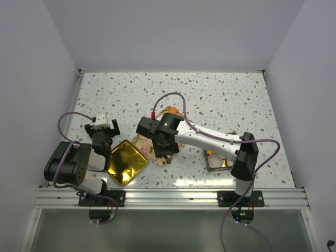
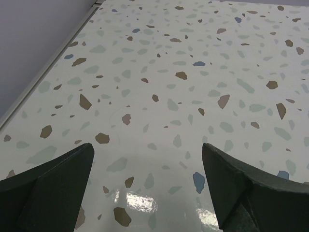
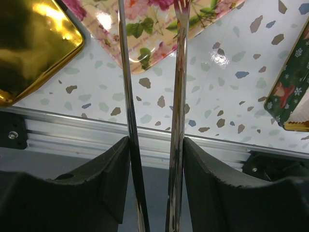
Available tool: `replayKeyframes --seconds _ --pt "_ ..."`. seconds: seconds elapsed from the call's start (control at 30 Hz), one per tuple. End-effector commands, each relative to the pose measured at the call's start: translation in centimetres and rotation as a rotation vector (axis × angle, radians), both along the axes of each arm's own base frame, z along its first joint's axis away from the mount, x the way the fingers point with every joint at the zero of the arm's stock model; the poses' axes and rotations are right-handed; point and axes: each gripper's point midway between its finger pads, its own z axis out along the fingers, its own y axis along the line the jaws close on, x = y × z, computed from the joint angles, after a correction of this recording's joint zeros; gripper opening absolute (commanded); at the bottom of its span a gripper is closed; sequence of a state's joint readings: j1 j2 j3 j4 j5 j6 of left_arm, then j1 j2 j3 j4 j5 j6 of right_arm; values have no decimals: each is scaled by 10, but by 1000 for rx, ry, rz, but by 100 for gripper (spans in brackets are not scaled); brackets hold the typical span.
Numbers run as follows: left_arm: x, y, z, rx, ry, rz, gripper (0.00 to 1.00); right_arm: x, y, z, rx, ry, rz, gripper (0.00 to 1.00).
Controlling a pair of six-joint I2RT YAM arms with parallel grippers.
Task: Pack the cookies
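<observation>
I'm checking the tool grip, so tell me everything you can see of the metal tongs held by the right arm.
The tongs are two thin, mirror-bright metal blades, slightly apart and nearly parallel. The right gripper holds them, one dark jaw pressed against each blade's outer side. They reach out over the speckled table to the floral tray; one blade ends there in small fork-like tines, the other runs out of frame. Whether the tips touch the tray cannot be told.

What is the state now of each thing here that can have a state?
left gripper: open, empty.
right gripper: shut on the tongs.
tongs: arms apart, nothing between them.
gold tray: hollow side up, looks empty.
floral tray: lying flat, printed side up.
</observation>
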State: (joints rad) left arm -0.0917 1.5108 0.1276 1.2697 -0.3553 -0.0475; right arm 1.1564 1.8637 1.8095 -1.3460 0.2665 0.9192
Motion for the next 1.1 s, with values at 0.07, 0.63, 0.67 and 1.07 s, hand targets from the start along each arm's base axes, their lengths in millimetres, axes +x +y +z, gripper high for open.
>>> replayKeyframes --seconds 0.07,0.63,0.67,1.07 --pt "11 3 37 0 -146 21 100 -35 -40 4 -168 78 -33 48" --pt "11 3 37 2 -144 21 100 -33 -30 -11 -182 62 -68 47" --pt "11 3 37 1 -143 21 100 -33 -28 -11 -176 63 -69 46" --pt "11 3 37 0 -144 21 100 -39 -24 -6 -125 84 -85 30"
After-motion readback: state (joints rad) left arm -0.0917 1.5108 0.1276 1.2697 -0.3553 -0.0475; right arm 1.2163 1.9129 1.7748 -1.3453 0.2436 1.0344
